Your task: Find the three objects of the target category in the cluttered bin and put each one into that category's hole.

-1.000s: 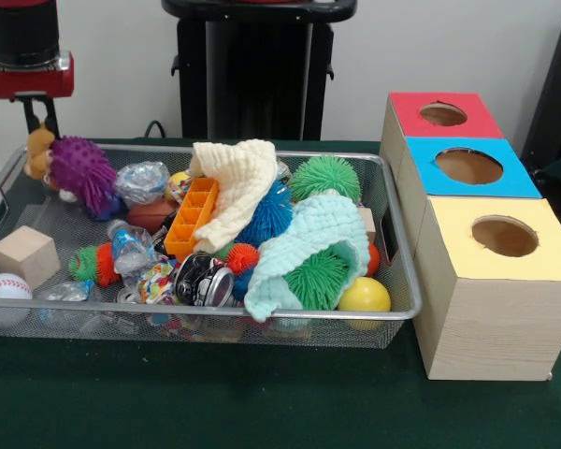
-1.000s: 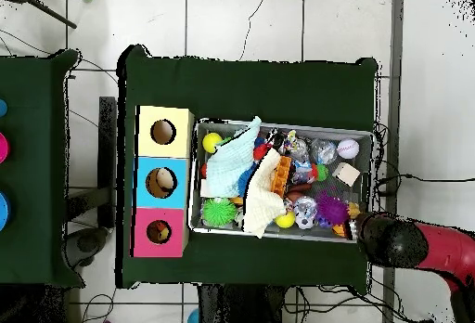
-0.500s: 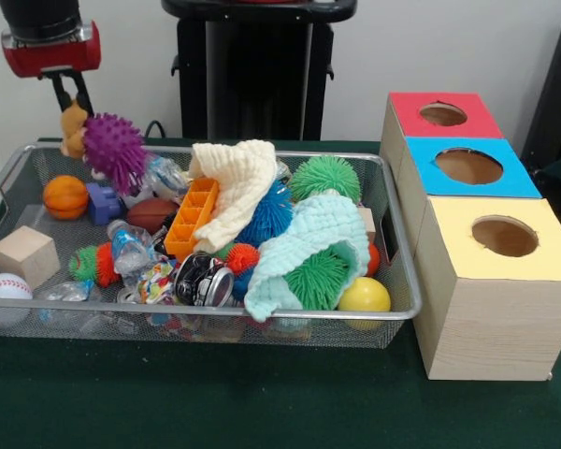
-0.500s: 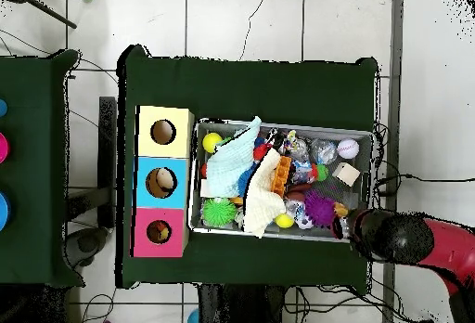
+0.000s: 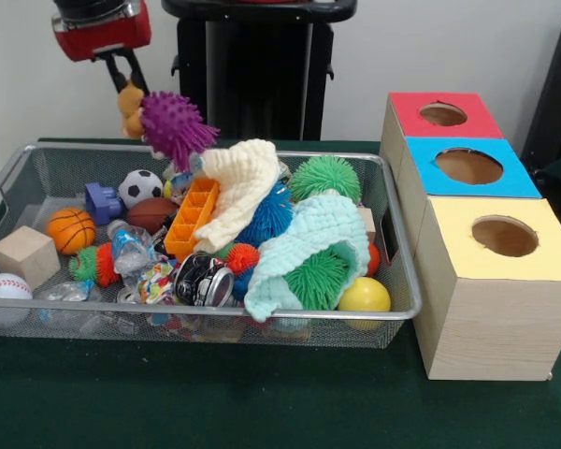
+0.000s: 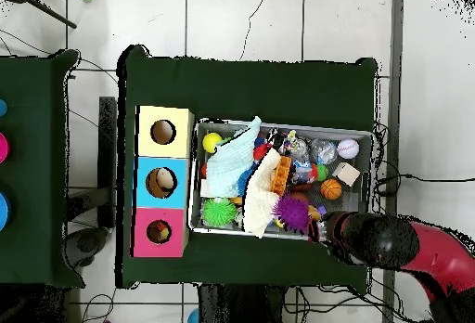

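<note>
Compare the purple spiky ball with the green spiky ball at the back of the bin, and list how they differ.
The purple spiky ball is lifted above the bin's far rim, hanging by the gripper; the green spiky ball rests in the wire bin among the clutter. The purple one has long, soft strands; the green one also has fine, hair-like strands. A tan part is joined to the purple ball; a mint cloth lies just in front of the green one. Both are round and similar in size.
</note>
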